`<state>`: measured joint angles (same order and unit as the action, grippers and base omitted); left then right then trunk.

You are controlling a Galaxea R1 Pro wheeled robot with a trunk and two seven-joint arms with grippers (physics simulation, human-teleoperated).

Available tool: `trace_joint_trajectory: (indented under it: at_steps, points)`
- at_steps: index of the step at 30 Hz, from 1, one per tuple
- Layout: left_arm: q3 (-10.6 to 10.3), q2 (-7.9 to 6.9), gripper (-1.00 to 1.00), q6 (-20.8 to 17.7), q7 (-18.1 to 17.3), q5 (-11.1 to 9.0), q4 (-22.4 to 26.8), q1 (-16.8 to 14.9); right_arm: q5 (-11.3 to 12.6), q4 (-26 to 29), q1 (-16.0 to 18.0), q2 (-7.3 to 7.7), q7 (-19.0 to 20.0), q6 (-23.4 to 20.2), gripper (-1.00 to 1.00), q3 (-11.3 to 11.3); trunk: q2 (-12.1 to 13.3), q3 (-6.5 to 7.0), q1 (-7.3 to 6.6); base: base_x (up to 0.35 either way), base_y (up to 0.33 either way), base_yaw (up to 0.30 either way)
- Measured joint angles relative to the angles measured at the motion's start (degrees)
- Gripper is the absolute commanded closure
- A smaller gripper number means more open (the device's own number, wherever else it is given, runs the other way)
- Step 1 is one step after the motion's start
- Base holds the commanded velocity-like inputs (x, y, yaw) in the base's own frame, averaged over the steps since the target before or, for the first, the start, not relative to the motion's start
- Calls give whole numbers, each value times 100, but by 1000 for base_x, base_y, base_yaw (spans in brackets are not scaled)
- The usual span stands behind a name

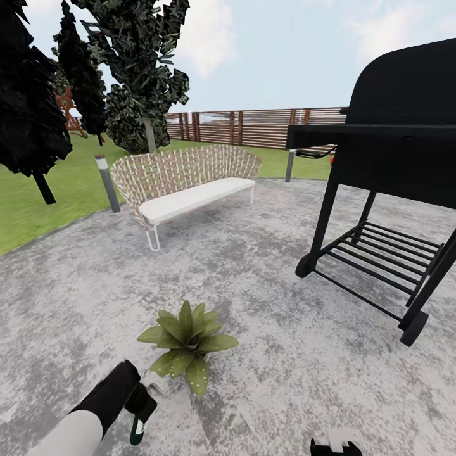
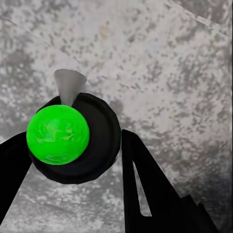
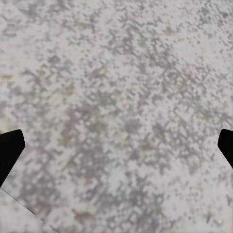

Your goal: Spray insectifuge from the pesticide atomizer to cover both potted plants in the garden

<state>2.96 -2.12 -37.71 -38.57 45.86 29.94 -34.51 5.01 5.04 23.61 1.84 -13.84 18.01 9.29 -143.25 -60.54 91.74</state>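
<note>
The small dark, rounded pesticide atomizer (image 2: 80,141) with its bright green ball-shaped spot sits between the two black fingers of the left end effector (image 2: 77,160), which are closed in against its sides and have hold of it. In the left wrist view a pale grey cone-shaped nozzle juts from the bottle's far edge, away from the end effector, with speckled grey paving beyond it. In the head view the left end effector (image 1: 144,405) hangs low over the paved ground at the end of a black-and-white forearm, and a dark green-tinged piece, apparently the atomizer (image 1: 138,430), shows just under it.

Just ahead of the left end effector and slightly toward the robot's right stands a low potted plant (image 1: 187,345), a rosette of broad pointed green leaves; its nearest leaves almost touch the end effector, and its pot is hidden under the foliage.

The right end effector (image 3: 116,145) shows as two black fingertips at the opposite edges of the right wrist view, spread wide apart with nothing between them but mottled grey paving (image 3: 116,97). In the head view a black and white part of the right arm (image 1: 335,443) peeks in at the lower edge.

Far beyond the plant from the left end effector stands a woven wicker garden bench with a white seat cushion (image 1: 187,180). Well ahead of the right end effector stands a large black wheeled barbecue grill (image 1: 392,164). Behind them lie a lawn, dark trees and a slatted wooden fence (image 1: 253,126)
</note>
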Motion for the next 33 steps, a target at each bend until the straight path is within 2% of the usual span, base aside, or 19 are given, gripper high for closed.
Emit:
trace_joint_trajectory:
  at_steps: [6,14,20,23,28,33]
  points:
    - [15,129,100,5,10,8,-27,2,0,0,0,0,-2,1,-100,-2,0,-1,0,0,-75,2]
    - [-3,171,100,3,1,-6,-50,6,0,0,0,0,-1,0,-100,-2,0,-1,0,0,-160,0]
    - [-15,367,100,11,-8,46,-71,7,0,0,0,0,0,0,-100,-2,0,-1,0,0,-7,0]
    - [-10,351,100,6,-12,40,-42,7,0,0,0,0,0,0,-100,-2,0,-1,0,0,0,0]
    - [5,234,100,0,-13,35,-41,7,0,-2,0,0,0,0,-100,-2,0,-1,0,-1,0,0]
    - [7,199,100,-2,-4,25,-32,15,-3,-11,0,6,0,0,-100,4,0,-1,3,-217,19,0]
